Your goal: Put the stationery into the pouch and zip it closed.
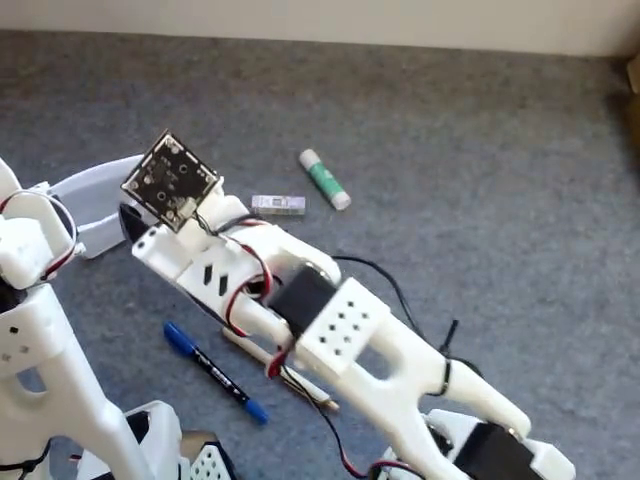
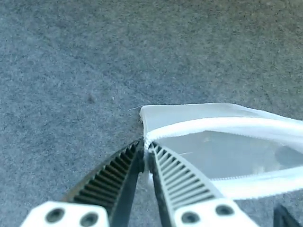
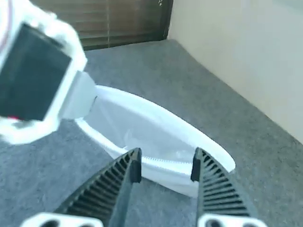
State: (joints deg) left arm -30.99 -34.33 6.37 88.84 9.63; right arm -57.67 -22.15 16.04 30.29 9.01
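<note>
Pouch (image 1: 92,200) at the left of the grey carpet, mouth gaping, with the left gripper (image 2: 144,143) clenched on its zip-end corner. The right gripper (image 3: 165,163) hangs just above the mouth — released, nothing between its jaws. Further right, apart from the pouch, lie the blue pen (image 1: 215,373), a small clear item (image 1: 278,205) and the glue stick (image 1: 325,180). Loading looks like the step in hand: best pin that corner firmly so the mouth gapes, and take each piece across its middle — the glue stick may roll.
</note>
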